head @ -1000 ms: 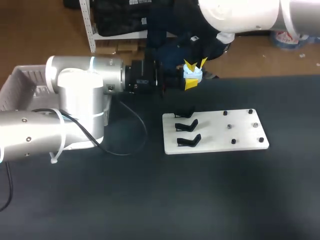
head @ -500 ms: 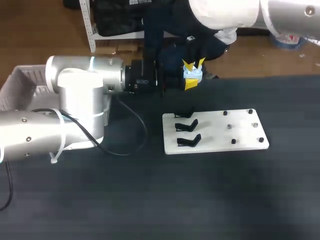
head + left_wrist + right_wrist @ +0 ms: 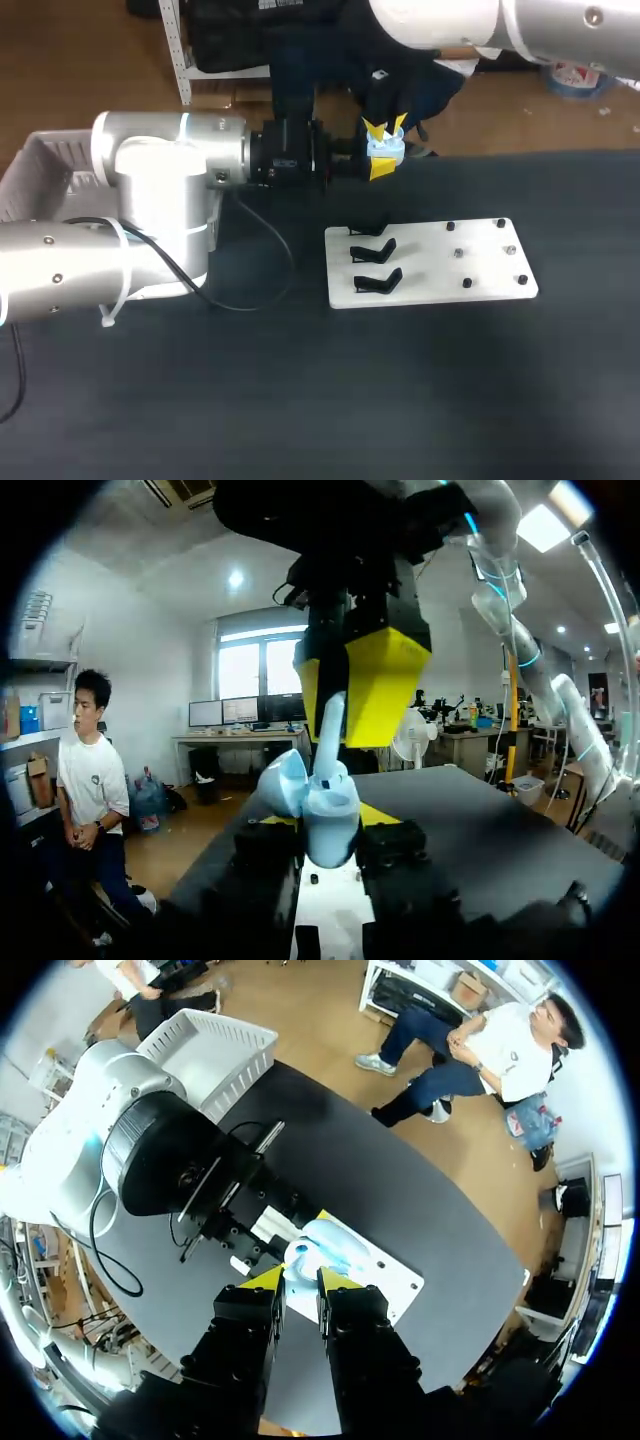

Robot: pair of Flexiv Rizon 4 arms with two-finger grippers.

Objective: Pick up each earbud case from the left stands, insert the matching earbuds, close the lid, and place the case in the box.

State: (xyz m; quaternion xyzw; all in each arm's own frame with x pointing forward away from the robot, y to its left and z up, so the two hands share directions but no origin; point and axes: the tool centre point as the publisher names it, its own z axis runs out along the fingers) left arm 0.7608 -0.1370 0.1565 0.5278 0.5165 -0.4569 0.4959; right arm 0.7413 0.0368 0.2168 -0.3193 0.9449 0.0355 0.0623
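Item: earbud case (image 3: 326,815), pale blue, small and rounded, lid open; held in the air over the far edge of the dark surface (image 3: 400,400), at about 11 o'clock from the white board (image 3: 430,290). Holders: left pincer (image 3: 330,838) clenched on the case body from two sides; right pincer (image 3: 298,1282) directly above it, grasping a thin pale blue piece (image 3: 330,725) that stands up out of the case, whether lid edge or earbud cannot be told. Handling, by judgement: light; a hard, glossy plastic shell, likely slippery against the pads and apt to twist or squirt out under a tight squeeze; the hinge and open lid are the weak parts. Best hold: low on the body across its two broad sides, below the seam, so the lid swings free and the sockets stay uncovered; press the lid shut from its top, not its edge. Fixtures: three black stands (image 3: 376,255) at the board's 9 o'clock side, all bare; small dark pegs (image 3: 485,255) at its 3 o'clock side, too small to tell whether any carries an earbud. Destination: white basket (image 3: 40,165) at 9 o'clock, well apart from the case. Markings: no writing or label can be read on the case, board or basket
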